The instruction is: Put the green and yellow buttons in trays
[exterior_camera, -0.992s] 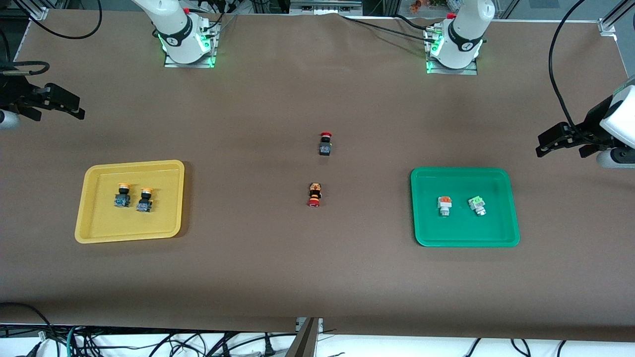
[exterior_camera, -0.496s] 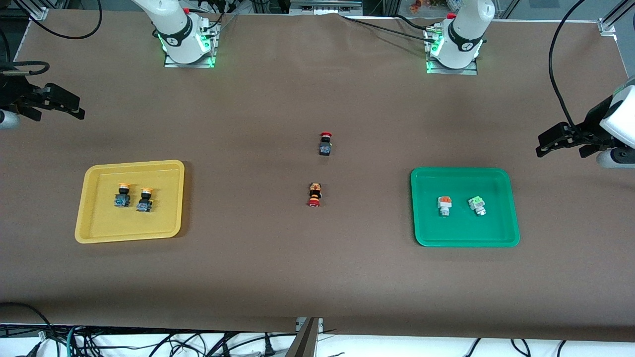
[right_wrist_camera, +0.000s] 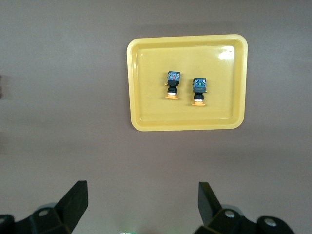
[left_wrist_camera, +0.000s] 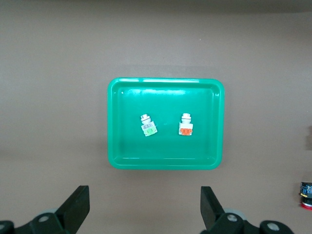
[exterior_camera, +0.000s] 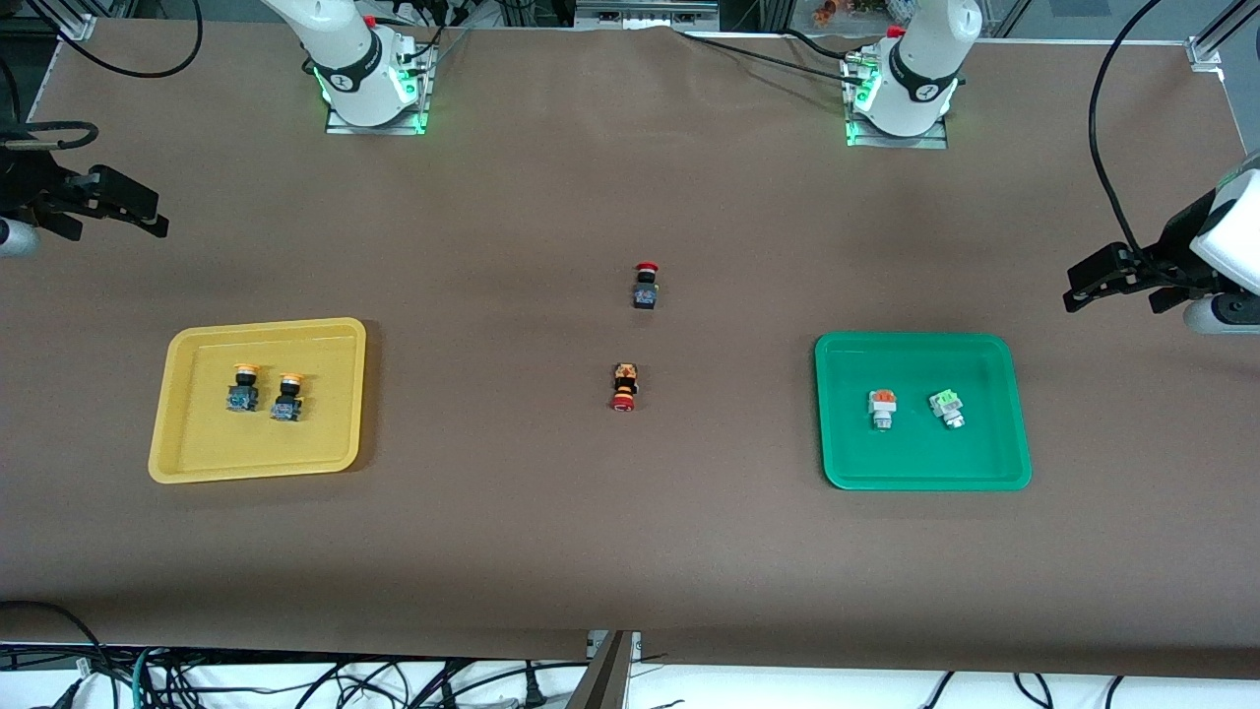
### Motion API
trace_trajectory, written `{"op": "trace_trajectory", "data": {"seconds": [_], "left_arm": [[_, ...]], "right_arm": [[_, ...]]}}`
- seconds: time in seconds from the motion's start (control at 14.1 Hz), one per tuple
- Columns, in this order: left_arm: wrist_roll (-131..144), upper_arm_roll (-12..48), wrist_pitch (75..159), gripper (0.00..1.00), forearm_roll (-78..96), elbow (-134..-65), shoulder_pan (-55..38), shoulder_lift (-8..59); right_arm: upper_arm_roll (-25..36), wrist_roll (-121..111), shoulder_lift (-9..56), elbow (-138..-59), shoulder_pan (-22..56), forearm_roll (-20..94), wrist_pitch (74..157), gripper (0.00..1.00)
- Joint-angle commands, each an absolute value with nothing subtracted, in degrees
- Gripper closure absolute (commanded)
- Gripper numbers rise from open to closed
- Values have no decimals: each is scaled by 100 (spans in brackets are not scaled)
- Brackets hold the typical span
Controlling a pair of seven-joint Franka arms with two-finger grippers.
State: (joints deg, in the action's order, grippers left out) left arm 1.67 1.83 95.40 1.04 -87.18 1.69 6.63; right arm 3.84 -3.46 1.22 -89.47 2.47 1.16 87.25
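Two yellow-capped buttons [exterior_camera: 243, 387] [exterior_camera: 287, 396] lie side by side in the yellow tray [exterior_camera: 197, 463]; they also show in the right wrist view [right_wrist_camera: 172, 85] [right_wrist_camera: 199, 90], in the tray [right_wrist_camera: 141, 117]. An orange-topped button [exterior_camera: 882, 408] and a green-topped button [exterior_camera: 946, 407] lie in the green tray [exterior_camera: 847, 463]; the left wrist view shows them [left_wrist_camera: 185, 125] [left_wrist_camera: 147, 125] in the tray [left_wrist_camera: 122, 151]. My left gripper [exterior_camera: 1112, 281] is open and empty, high over the table's edge at the left arm's end. My right gripper [exterior_camera: 126, 209] is open and empty, high at the right arm's end.
Two red-capped buttons lie mid-table: a black one [exterior_camera: 645, 285] and, nearer the front camera, an orange-black one [exterior_camera: 623, 385]. One shows at the edge of the left wrist view [left_wrist_camera: 306, 190]. A black cable [exterior_camera: 1107, 148] hangs by the left arm.
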Motion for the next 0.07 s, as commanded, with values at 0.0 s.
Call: {"op": "trace_trajectory", "data": {"seconds": [0.0], "left_arm": [[53, 202, 9457, 0, 79, -8517, 193, 756]], "right_arm": [[334, -448, 167, -8833, 176, 53, 8648, 0]]}}
